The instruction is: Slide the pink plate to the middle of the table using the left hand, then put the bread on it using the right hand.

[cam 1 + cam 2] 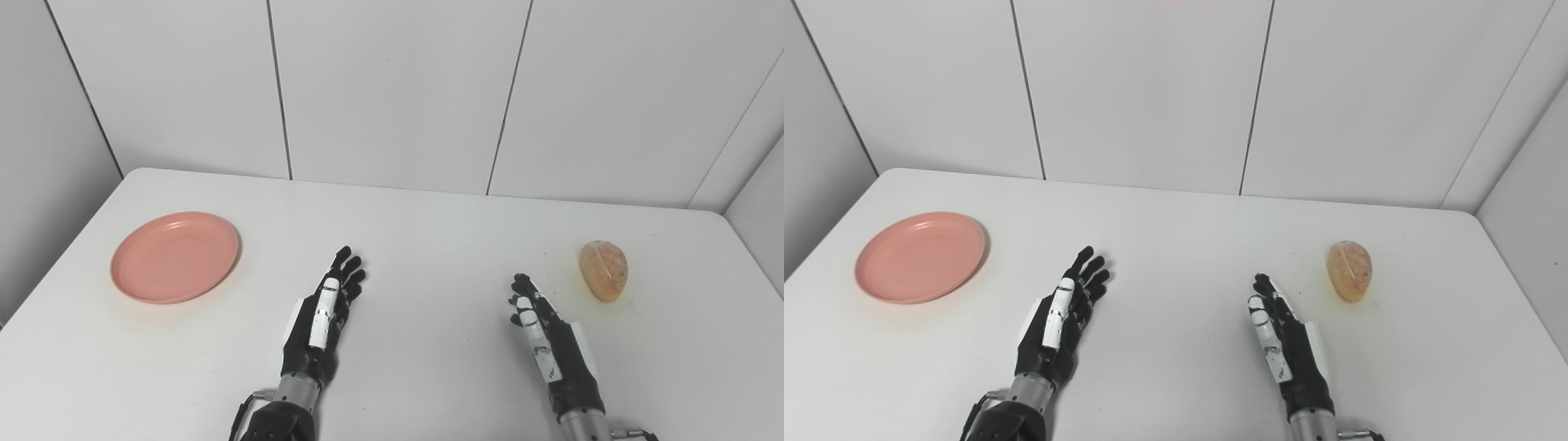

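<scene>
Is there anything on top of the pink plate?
No. The pink plate is bare, its whole top visible. The bread lies far to its right. What is underneath the plate stays hidden.

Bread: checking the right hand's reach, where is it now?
The bread lies on the table's right side, just beyond and right of the open right hand, untouched.

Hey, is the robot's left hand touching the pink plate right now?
Apart. The left eye view shows bare white table between the left hand and the pink plate.
</scene>
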You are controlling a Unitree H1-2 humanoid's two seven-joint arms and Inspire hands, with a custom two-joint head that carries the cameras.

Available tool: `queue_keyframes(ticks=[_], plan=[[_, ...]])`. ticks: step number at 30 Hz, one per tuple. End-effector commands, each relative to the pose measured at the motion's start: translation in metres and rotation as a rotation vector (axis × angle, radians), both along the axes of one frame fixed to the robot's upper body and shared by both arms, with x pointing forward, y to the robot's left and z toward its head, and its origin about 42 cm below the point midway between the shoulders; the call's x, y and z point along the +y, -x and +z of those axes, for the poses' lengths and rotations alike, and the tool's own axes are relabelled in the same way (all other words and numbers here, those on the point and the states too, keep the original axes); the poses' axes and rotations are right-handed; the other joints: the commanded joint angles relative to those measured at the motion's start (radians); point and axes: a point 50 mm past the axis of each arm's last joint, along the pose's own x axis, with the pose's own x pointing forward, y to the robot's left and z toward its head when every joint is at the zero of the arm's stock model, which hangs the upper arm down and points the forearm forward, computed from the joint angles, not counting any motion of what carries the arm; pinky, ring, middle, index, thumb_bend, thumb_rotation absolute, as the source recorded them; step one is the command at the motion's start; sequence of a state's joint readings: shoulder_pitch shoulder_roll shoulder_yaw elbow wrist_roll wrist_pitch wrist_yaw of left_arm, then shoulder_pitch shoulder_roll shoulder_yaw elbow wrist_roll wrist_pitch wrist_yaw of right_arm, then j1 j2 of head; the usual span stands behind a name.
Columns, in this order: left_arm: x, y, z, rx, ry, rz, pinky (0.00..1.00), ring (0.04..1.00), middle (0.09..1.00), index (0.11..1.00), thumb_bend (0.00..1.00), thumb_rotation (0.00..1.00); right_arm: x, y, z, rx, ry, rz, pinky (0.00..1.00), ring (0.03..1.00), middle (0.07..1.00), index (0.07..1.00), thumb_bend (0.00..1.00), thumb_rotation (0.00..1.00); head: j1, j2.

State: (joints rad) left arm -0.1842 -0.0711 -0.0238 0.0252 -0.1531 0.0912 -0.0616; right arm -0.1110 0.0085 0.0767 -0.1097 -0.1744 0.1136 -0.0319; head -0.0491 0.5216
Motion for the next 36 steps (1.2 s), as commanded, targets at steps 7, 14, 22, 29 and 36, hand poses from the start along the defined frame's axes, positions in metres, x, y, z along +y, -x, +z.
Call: queue_keyframes(ticks=[7,14,22,29,36], plan=[[-0.0012,0.0036,-0.0056,0.023,-0.002,-0.008,0.97,0.936,0.951,0.935,0.45,1.00,0.0024,-0.0027,0.0145,-0.091,-0.012,0.004,0.84,0.887,0.901,0.894,0.31,0.99,-0.001,-0.005],[-0.0015,0.0039,-0.0050,0.024,0.003,-0.007,0.97,0.938,0.952,0.937,0.45,1.00,0.0027,-0.0023,0.0150,-0.093,-0.005,0.004,0.83,0.884,0.900,0.892,0.32,0.99,-0.001,-0.003],[-0.0014,0.0033,-0.0051,0.020,-0.003,-0.013,0.97,0.942,0.955,0.940,0.45,1.00,0.0025,-0.0029,0.0154,-0.097,-0.011,0.004,0.83,0.885,0.901,0.894,0.32,1.00,0.002,-0.001],[-0.0005,0.0033,-0.0050,0.016,-0.005,-0.012,0.97,0.941,0.955,0.941,0.45,1.00,0.0035,-0.0029,0.0154,-0.099,-0.012,0.001,0.83,0.885,0.901,0.893,0.32,1.00,0.000,-0.002],[-0.0021,0.0035,-0.0061,0.022,-0.002,-0.012,0.97,0.937,0.953,0.936,0.45,1.00,0.0027,-0.0017,0.0156,-0.096,-0.011,0.003,0.84,0.888,0.903,0.897,0.32,1.00,0.023,-0.016]])
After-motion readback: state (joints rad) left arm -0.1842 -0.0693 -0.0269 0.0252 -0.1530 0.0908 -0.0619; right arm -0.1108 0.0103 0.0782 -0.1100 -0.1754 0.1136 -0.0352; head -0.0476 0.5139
